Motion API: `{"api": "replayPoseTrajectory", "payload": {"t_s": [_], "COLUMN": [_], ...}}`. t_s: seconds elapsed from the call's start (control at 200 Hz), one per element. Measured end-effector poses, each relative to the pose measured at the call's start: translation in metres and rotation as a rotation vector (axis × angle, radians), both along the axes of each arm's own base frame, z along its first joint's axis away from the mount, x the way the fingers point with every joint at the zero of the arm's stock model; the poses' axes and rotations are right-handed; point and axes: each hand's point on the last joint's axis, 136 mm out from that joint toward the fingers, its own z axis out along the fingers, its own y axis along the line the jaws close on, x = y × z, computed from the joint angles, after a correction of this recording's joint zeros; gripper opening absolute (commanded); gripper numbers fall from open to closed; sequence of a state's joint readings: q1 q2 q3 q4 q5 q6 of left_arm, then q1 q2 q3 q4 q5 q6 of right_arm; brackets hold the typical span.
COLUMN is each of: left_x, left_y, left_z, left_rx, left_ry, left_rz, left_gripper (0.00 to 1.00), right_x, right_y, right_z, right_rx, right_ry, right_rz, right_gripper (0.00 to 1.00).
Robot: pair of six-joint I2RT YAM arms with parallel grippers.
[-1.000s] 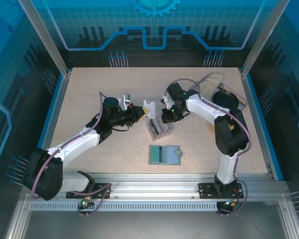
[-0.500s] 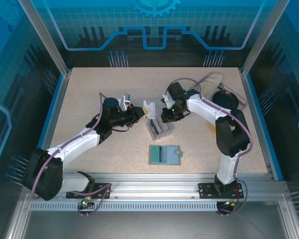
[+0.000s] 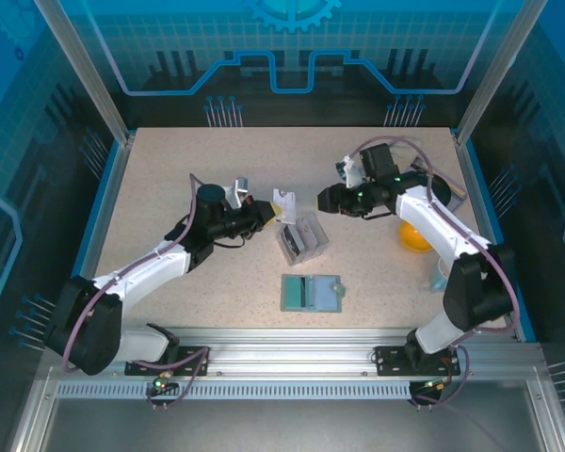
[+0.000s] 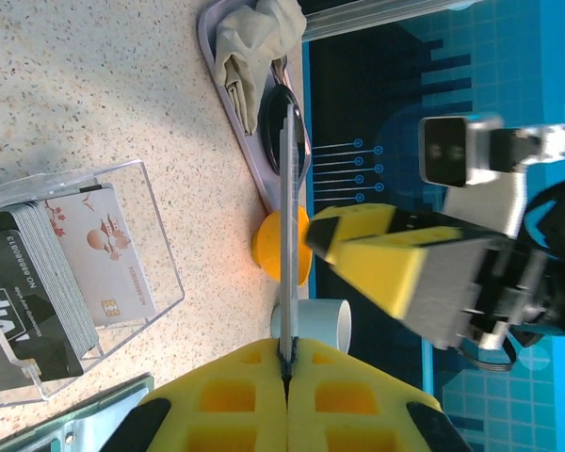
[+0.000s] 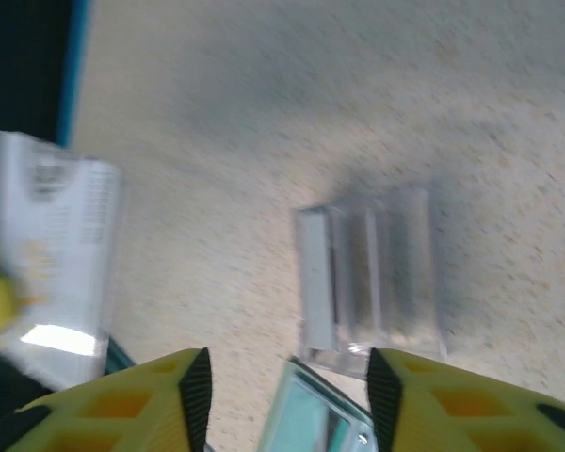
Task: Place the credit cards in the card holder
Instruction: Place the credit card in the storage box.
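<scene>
Handover moment at the bench (image 3: pixel 169 169): the right gripper (image 3: pixel 327 199) is coming up level with the left gripper, its jaws now apart and carrying nothing. A second ago it was tucked in close over the clear box (image 3: pixel 299 240), jaws together, almost nose to nose with the left gripper (image 3: pixel 267 208).

The left gripper is staying where it was, clamped tight on a pale card (image 3: pixel 283 200). From its own wrist camera the card is showing edge-on, rising straight out from between the yellow pads (image 4: pixel 226 405). The card is hanging in the air just behind the clear box, touching neither the box nor the bench.

The other cards (image 4: pixel 66 273) are sitting upright in a stack inside the box.

The card holder (image 3: pixel 312 293) is lying open and face up nearer the front edge, teal side showing. It is well apart from both grippers, and I cannot tell whether anything is slotted in it.

The right gripper seems to be getting ready to take the single card from the left gripper. Carrying the card forward and down to a slot looks like the job ahead.
</scene>
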State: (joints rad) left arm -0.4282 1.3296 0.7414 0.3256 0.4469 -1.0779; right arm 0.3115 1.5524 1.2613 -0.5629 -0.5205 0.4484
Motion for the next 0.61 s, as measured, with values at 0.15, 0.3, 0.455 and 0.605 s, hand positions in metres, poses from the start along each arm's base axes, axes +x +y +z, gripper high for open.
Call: {"api": "replayPoseTrajectory", "payload": {"t_s": [0.15, 0.3, 0.455, 0.605], "left_x": [0.004, 0.006, 0.008, 0.01], "left_y": [-0.006, -0.011, -0.016, -0.021], "left_z": [-0.005, -0.002, 0.011, 0.013], "left_rx": [-0.026, -0.065, -0.121, -0.155], "left_ry": [0.016, 0.015, -0.008, -0.01], "left_rz": [-0.018, -0.036, -0.05, -0.065], "left_gripper": [0.02, 0.02, 0.02, 0.03], "right_x": [-0.003, -0.005, 0.0, 0.004], "right_y": [0.019, 0.031, 0.041, 0.052], "right_z": [0.023, 0.029, 0.027, 0.025], "right_rx": [0.172, 0.27, 0.335, 0.394], "right_ry": [0.012, 0.061, 0.112, 0.157], "right_rz": [0.038, 0.058, 0.073, 0.078], "right_gripper": [0.57, 0.59, 0.6, 0.59]}}
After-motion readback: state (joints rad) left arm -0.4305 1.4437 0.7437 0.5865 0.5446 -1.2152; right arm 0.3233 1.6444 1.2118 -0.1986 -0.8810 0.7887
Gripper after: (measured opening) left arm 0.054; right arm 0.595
